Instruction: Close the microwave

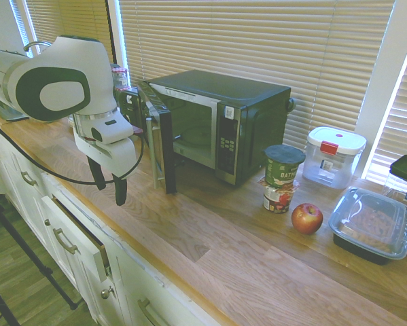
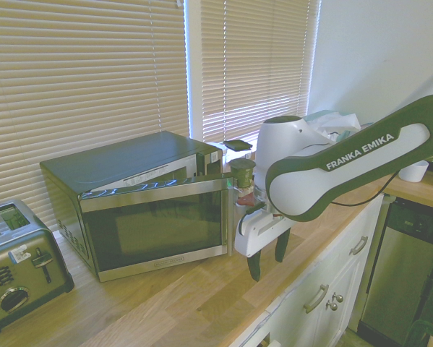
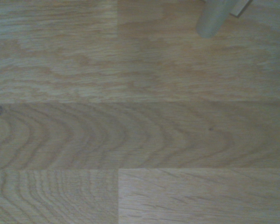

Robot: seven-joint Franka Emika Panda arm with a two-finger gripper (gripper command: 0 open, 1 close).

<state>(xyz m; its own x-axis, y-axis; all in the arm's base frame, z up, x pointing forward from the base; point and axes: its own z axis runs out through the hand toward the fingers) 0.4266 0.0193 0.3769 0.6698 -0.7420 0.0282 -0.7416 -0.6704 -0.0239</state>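
First exterior view is showing the large black boxy microwave [image 1: 223, 125] sitting on the light wooden countertop [image 1: 210, 244] against the blinds, its steel-trimmed glass door [image 1: 159, 139] standing ajar, swung out towards the arm. The white two-finger gripper [image 1: 108, 187] is hanging just beside the door's free edge, fingers parted, grasping nothing.

A wooden surface [image 1: 210, 238] carries a red apple [image 1: 307, 218] just beside a small printed cup [image 1: 278, 198], with a green-labelled tub [image 1: 282, 166] stacked on top of the cup. Further back stands a clear box with a white lid [image 1: 335, 156]; a black tray under a clear lid [image 1: 372, 223] lies near the apple. A silver toaster [image 2: 17, 264] stands on the same surface. Blinds [image 1: 257, 41] cover the windows.
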